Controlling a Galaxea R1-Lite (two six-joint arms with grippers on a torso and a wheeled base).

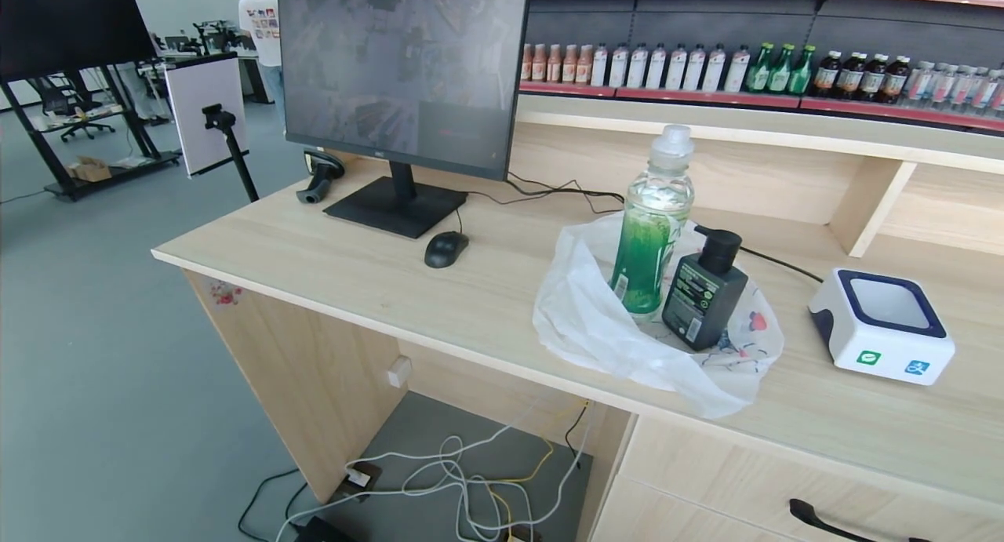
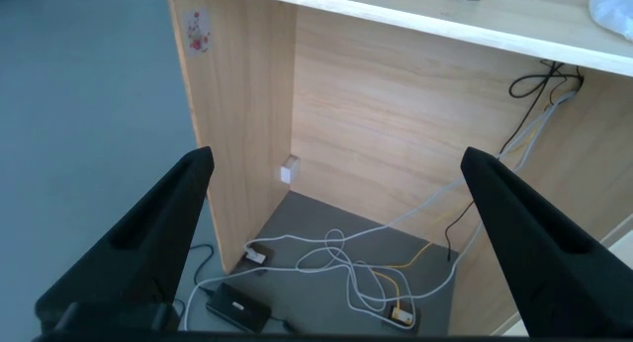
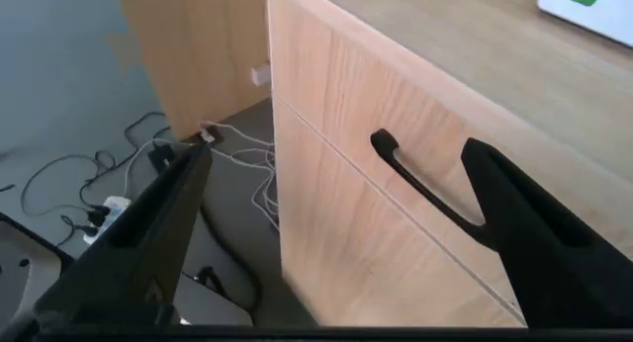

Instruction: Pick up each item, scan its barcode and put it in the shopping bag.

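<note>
A shop mock-up with shelves of drinks bottles (image 1: 745, 67) lies behind a pale wooden bench (image 1: 376, 283). The left hand (image 2: 336, 162) hangs higher than the benchtop with its two dark fingers spread wide apart and holding nothing. Ahead of it is the open kneehole, where white and yellow cables (image 2: 346, 268) lie on the floor. The right hand (image 3: 336, 154) is also spread wide and empty, close in front of a drawer front with a black handle (image 3: 420, 184). Up on the bench, lower than both hands, the white plastic shopping bag (image 1: 596, 322) lies crumpled low and open. A clear bottle with a green label (image 1: 651, 228) stands upright in it, and a black pump bottle (image 1: 704, 295) stands upright just beside it. On the right hand's side of the bag, set apart from it, sits a white barcode scanner (image 1: 882, 326) with a dark-framed window on top. On the left hand's side of the bag stand a monitor (image 1: 404, 63), a black mouse (image 1: 445, 249) near its foot, and a handheld scanner (image 1: 320, 177) farther off.
</note>
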